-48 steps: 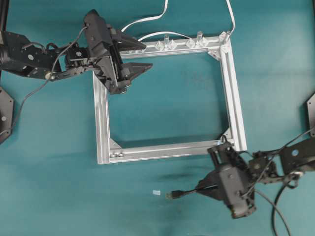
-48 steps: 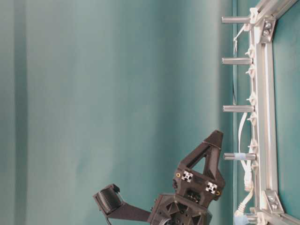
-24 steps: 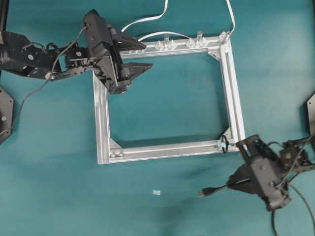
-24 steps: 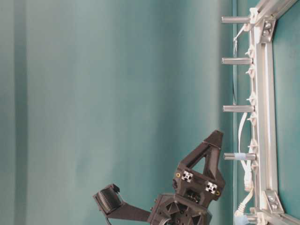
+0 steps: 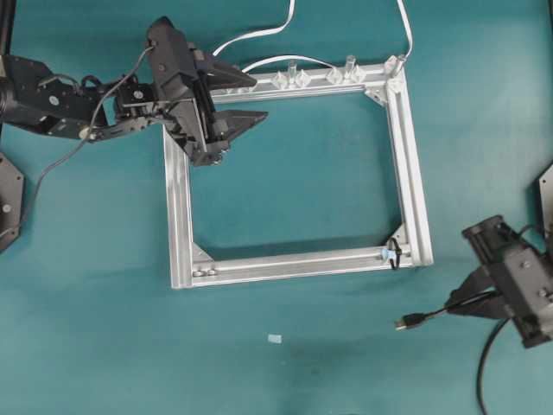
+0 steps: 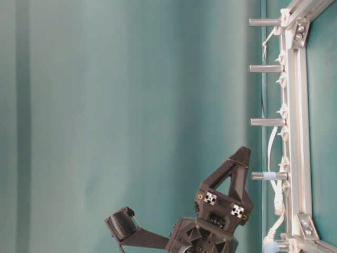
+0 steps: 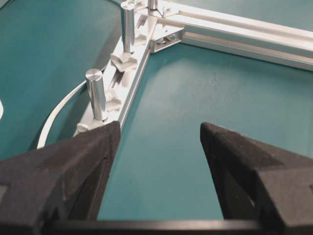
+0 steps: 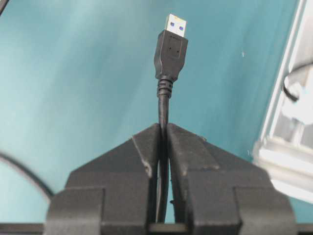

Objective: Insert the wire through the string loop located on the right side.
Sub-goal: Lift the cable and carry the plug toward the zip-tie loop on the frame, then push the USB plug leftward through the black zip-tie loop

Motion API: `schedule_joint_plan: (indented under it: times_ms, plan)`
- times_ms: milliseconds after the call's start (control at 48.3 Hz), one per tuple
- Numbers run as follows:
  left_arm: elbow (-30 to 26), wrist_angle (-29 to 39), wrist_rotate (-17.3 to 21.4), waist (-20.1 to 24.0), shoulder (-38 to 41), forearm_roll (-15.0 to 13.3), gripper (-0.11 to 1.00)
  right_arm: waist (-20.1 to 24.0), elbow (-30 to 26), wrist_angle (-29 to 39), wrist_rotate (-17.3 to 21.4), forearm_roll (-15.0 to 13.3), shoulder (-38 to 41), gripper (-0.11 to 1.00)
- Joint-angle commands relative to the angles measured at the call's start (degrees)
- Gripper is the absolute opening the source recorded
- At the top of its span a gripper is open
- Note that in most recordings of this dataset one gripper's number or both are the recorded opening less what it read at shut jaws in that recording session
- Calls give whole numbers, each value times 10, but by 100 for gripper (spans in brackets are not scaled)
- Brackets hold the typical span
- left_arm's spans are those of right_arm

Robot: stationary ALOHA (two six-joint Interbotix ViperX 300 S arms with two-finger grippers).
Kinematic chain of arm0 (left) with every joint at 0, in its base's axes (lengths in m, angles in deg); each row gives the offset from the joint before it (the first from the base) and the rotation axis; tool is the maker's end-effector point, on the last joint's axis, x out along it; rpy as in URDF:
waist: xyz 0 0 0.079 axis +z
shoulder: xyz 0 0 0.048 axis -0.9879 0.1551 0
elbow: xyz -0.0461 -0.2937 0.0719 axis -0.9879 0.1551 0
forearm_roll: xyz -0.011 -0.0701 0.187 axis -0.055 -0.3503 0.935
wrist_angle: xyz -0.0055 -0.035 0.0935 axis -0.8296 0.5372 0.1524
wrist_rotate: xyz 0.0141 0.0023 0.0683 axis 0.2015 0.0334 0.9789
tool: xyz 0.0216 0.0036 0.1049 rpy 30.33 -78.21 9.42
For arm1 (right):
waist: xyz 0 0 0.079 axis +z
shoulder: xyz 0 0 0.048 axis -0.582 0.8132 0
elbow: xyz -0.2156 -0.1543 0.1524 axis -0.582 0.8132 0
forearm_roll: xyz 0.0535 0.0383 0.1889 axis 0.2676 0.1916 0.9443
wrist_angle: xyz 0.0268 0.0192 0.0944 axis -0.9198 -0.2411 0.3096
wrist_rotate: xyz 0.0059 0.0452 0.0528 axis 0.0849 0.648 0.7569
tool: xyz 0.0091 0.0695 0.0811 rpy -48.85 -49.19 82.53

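The aluminium frame [image 5: 294,173] was taken as the landmark. In the overhead view the right gripper [image 5: 471,303] was seen off the frame's lower right corner, well outside it, with the wire [image 5: 432,316] clamped between its closed jaws. The close grip was shown most plainly by the right wrist view: the two black fingers [image 8: 146,152] were pressed together on the cable just behind the strain relief, and the plug with its silvery tip [image 8: 175,24] stood out beyond them. In that same view the string loop [image 8: 293,81] was caught at the right edge, blurred and partly cut off, against the frame rail.

From above, the wire's long axis was seen to lie roughly level across the picture, with the plug end [image 5: 403,323] pointed left, below the frame's bottom rail and apart from it. The string loop [image 5: 393,252] was seen as a small dark ring on the bottom rail close to the lower right corner, above and slightly left of the plug.

The left gripper [image 5: 238,99] was held over the frame's upper left corner, its jaws wide apart and nothing between them; this was confirmed by the left wrist view, where only teal table [image 7: 195,122] was seen between the fingers [image 7: 73,161]. The table-level view showed the left gripper [image 6: 181,211] and the frame's pegs [image 6: 266,68], but neither wire nor loop.
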Motion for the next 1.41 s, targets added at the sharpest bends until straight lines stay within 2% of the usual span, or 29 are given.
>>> schedule_joint_plan:
  times_ms: [0,228,373,559,953,1160,1388]
  plan:
    - [-11,-3,-5,-1,-13,2,72,2,7,0,-1,-1,-20,6]
    - [-11,-3,-5,-1,-13,2,72,1,22,0,-1,-1,-33,6]
    - [-11,-3,-5,-1,-13,2,72,-11,29,-2,-1,-12,-33,6]
    - [-10,-2,-4,-1,-13,2,72,-47,44,-5,-1,-45,-43,6]
    - [-9,-2,-4,-1,-11,2,72,-131,67,-2,-1,-80,-80,6]
    - [-10,-3,-4,-1,-11,2,72,-154,73,0,-1,-86,-95,6]
    - [-11,-2,-4,-1,-11,2,72,-157,76,4,-1,-87,-105,6]
